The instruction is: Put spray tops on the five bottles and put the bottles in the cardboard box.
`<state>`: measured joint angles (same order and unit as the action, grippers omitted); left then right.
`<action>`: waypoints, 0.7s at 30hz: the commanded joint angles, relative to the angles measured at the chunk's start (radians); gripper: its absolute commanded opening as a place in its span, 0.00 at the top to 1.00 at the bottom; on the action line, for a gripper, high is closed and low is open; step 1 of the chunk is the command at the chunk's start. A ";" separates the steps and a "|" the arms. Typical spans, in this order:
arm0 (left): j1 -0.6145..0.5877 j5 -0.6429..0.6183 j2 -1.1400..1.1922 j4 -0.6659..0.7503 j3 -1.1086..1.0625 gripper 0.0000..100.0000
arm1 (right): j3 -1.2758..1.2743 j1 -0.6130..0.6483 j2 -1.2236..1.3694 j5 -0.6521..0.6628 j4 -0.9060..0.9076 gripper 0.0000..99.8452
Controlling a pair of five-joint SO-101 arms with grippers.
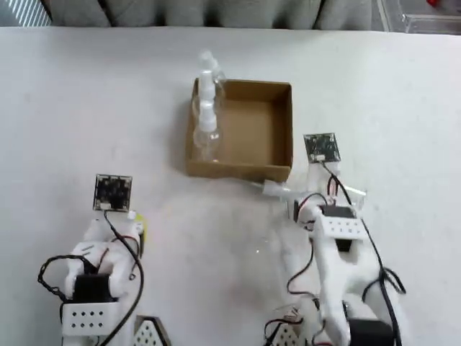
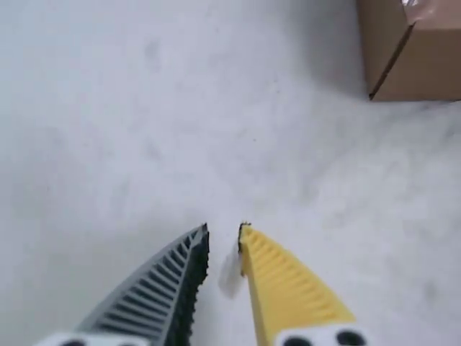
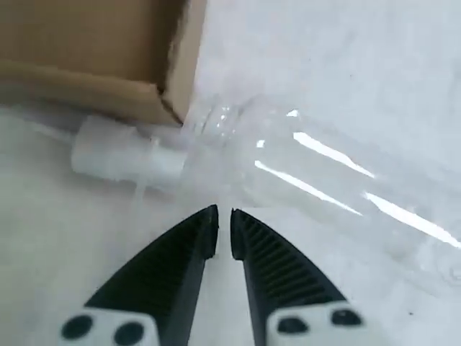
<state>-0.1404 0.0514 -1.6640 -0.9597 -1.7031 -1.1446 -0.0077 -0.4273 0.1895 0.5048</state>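
The cardboard box stands open at the table's middle, with clear bottles wearing white spray tops along its left wall. Another clear bottle lies on its side on the table by the box's near right corner, a loose white spray top by its open neck. My right gripper hovers just short of this bottle's neck, its black fingers shut on nothing. In the high view that bottle lies just in front of the right arm. My left gripper, one finger grey and one yellow, is shut over bare table.
The left arm sits at the near left, well away from the box. White tabletop stretches on both sides of the box. Cables trail from both arm bases near the front edge.
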 commanded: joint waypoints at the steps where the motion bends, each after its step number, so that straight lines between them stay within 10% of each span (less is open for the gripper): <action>1: -0.010 0.009 -0.013 -0.012 0.005 0.92 | 0.100 -0.018 0.111 -0.008 -0.061 0.98; 21: -0.005 0.014 -0.013 -0.012 0.005 0.92 | 0.399 0.067 0.415 -0.146 -0.058 0.98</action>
<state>-0.1404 0.0575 -1.6640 -0.9597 -1.7031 -0.7933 0.0123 -0.0023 0.0591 0.4572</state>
